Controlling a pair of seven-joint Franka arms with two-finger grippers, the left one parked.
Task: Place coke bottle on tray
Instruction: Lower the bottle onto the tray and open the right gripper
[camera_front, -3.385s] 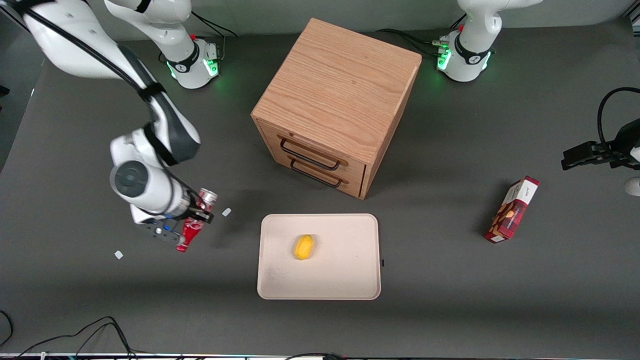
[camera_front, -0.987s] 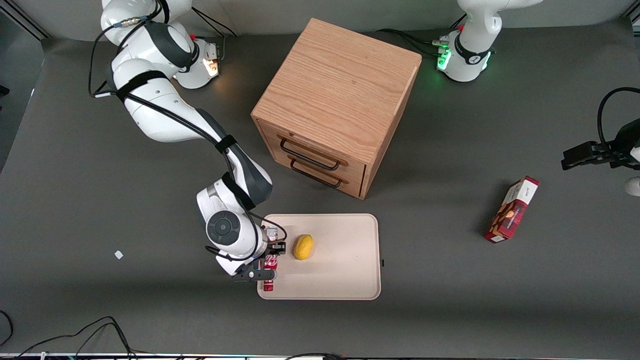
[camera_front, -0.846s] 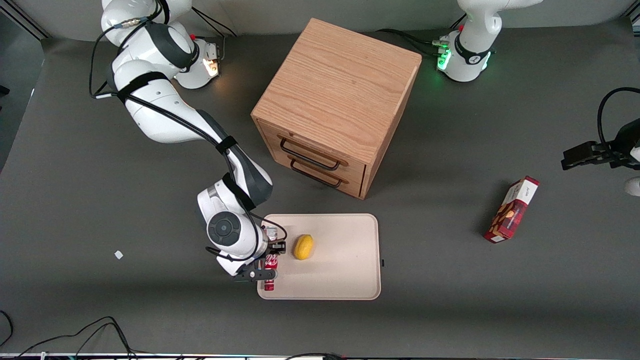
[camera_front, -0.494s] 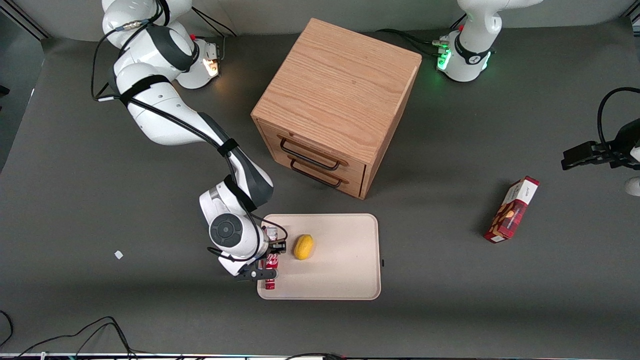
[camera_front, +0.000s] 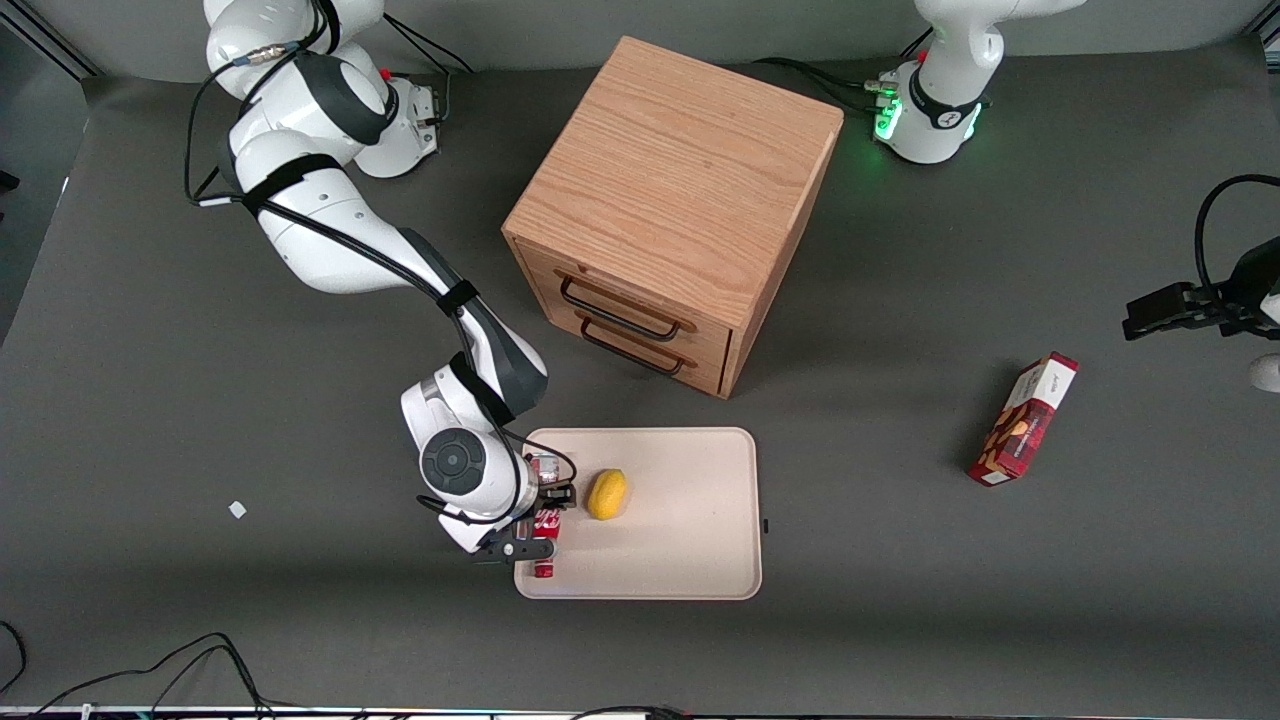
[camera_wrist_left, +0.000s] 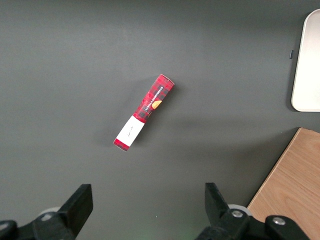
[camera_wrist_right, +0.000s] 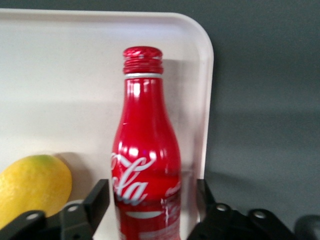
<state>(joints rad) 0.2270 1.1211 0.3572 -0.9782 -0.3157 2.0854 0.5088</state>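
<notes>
Since a few seconds ago I have carried the coke bottle (camera_wrist_right: 145, 165) over from the bare table onto the tray (camera_front: 690, 560). It lies at the tray's edge nearest my arm, beside the lemon (camera_front: 607, 494). My gripper (camera_front: 540, 520) now stands spread around it, fingers (camera_wrist_right: 95, 205) apart from its sides.

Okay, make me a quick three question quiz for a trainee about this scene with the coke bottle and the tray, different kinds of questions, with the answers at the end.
1. True or false: the coke bottle lies over the tray near its edge toward the working arm's end.
2. Which item also lies on the tray? A) lemon B) snack box C) wooden drawer cabinet
3. Fill in: the gripper has one finger on each ____ of the bottle's body.

Key: 1 true; 2 A; 3 side.
</notes>
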